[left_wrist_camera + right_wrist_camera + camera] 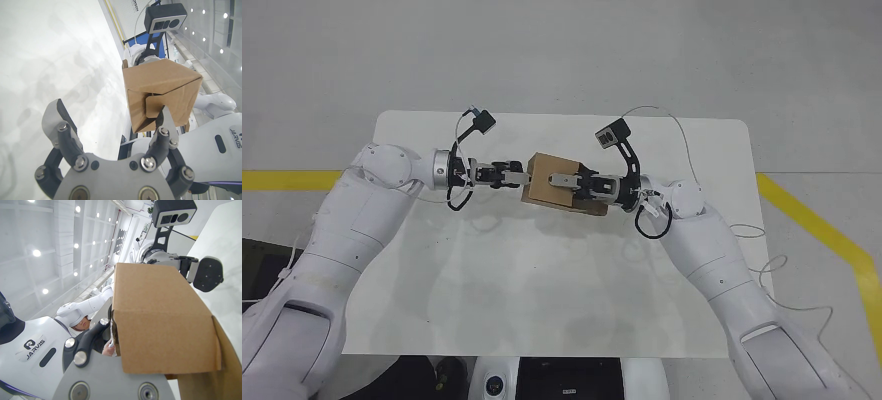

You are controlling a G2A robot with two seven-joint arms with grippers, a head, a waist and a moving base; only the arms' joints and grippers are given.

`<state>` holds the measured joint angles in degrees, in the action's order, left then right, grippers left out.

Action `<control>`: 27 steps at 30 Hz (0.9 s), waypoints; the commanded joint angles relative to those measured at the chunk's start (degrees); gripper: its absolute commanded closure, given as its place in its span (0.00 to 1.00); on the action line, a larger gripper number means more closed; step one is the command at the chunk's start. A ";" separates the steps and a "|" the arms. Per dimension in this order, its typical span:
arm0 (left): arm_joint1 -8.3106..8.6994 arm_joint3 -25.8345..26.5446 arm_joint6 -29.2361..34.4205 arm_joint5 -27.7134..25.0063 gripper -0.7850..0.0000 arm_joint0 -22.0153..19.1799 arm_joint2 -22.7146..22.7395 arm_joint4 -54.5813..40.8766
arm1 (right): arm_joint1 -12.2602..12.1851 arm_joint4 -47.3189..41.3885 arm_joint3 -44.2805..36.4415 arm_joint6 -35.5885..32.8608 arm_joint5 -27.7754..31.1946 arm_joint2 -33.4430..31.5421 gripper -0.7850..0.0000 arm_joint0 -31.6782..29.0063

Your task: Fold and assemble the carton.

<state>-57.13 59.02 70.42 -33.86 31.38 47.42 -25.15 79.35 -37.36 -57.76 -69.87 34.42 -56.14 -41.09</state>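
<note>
The brown carton (540, 166) is over the middle of the white counter (542, 290), towards its far edge, between the two arms. The right gripper (564, 181) has its jaws clamped on the carton, one finger lying along the top face. The left gripper (111, 106) has its jaws spread wide, one fingertip (164, 114) touching the carton's folded end flap (153, 107).
</note>
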 commanded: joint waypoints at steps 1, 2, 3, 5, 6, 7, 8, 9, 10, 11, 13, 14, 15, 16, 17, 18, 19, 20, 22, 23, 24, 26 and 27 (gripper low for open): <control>-0.04 0.06 -0.09 -0.09 0.00 -0.14 -0.45 0.00 | 0.01 0.02 -0.15 -0.06 -0.06 0.04 1.00 0.07; -0.06 0.10 -0.10 -0.10 0.00 -0.26 -0.66 0.04 | 0.02 0.03 -0.21 -0.06 -0.06 0.06 1.00 0.11; -0.10 0.06 -0.15 -0.15 0.00 -0.37 -0.84 -0.02 | 0.04 0.04 -0.29 -0.10 -0.10 0.11 1.00 0.12; -0.19 -0.03 -0.26 -0.26 0.00 -0.63 -1.18 -0.16 | 0.07 0.02 -0.43 -0.09 -0.09 0.21 1.00 0.14; -0.23 0.01 -0.32 -0.32 0.00 -0.75 -1.36 -0.21 | 0.09 -0.05 -0.46 -0.06 -0.06 0.24 1.00 0.12; -0.28 0.06 -0.39 -0.39 0.00 -0.85 -1.51 -0.39 | 0.11 -0.07 -0.49 -0.09 -0.09 0.29 1.00 0.11; -0.31 0.11 -0.41 -0.41 0.00 -0.95 -1.69 -0.42 | 0.12 -0.09 -0.49 -0.10 -0.10 0.32 1.00 0.12; -0.34 0.18 -0.45 -0.45 0.00 -1.06 -1.86 -0.40 | 0.13 -0.09 -0.48 -0.09 -0.09 0.35 1.00 0.12; -0.37 0.27 -0.52 -0.52 0.00 -1.10 -2.01 -0.54 | 0.14 -0.09 -0.47 -0.07 -0.08 0.36 1.00 0.13; -0.39 0.27 -0.56 -0.56 0.00 -1.15 -2.15 -0.62 | 0.15 -0.09 -0.45 -0.06 -0.07 0.38 1.00 0.13; -0.40 0.19 -0.62 -0.62 0.00 -1.27 -2.36 -0.72 | 0.16 -0.17 -0.46 -0.02 -0.02 0.39 1.00 0.11; -0.40 0.13 -0.66 -0.66 0.00 -1.32 -2.46 -0.75 | 0.16 -0.16 -0.42 0.04 0.04 0.36 1.00 0.10; -0.40 0.04 -0.70 -0.70 0.00 -1.34 -2.55 -0.77 | 0.15 -0.12 -0.40 0.07 0.07 0.34 1.00 0.07; -0.37 -0.22 -0.73 -0.73 0.00 -1.35 -2.61 -0.80 | 0.12 -0.06 -0.28 0.10 0.10 0.25 1.00 0.02; -0.33 -0.56 -0.80 -0.80 0.00 -1.40 -2.60 -0.77 | 0.07 0.02 -0.13 0.13 0.12 0.14 1.00 -0.03; -0.28 -0.98 -0.90 -0.90 0.00 -1.48 -2.55 -0.70 | -0.01 0.40 0.21 0.15 0.15 -0.03 1.00 -0.05; -0.20 -1.52 -1.01 -1.01 0.00 -1.62 -2.42 -0.54 | -0.11 0.92 0.61 0.24 0.23 -0.25 1.00 -0.04; -0.09 -2.14 -1.21 -1.21 0.00 -1.86 -2.22 -0.13 | -0.21 1.50 1.02 0.32 0.24 -0.47 1.00 -0.01; 0.17 -3.53 -2.03 -2.03 0.00 -2.38 -1.75 1.32 | -0.45 3.51 1.91 0.92 -0.38 -0.81 1.00 0.21; 0.29 -4.12 -2.42 -2.42 0.00 -2.63 -1.53 1.96 | -0.54 4.31 2.20 1.40 -0.71 -0.94 1.00 0.24; 0.41 -4.62 -2.87 -2.87 0.00 -2.95 -1.30 2.75 | -0.64 5.47 2.69 1.91 -1.40 -0.94 1.00 0.29; 0.70 -5.21 -4.31 -4.31 0.00 -3.60 -0.84 5.09 | -0.78 8.07 3.42 2.80 -2.96 -0.69 1.00 0.61; 0.87 -5.24 -5.27 -5.27 0.00 -3.90 -0.64 6.56 | -0.80 9.00 3.72 3.11 -3.74 -0.47 1.00 0.71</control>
<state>-56.45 53.84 66.28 -38.04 27.81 46.56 -20.38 78.57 -29.51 -54.36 -67.10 31.57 -56.84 -40.50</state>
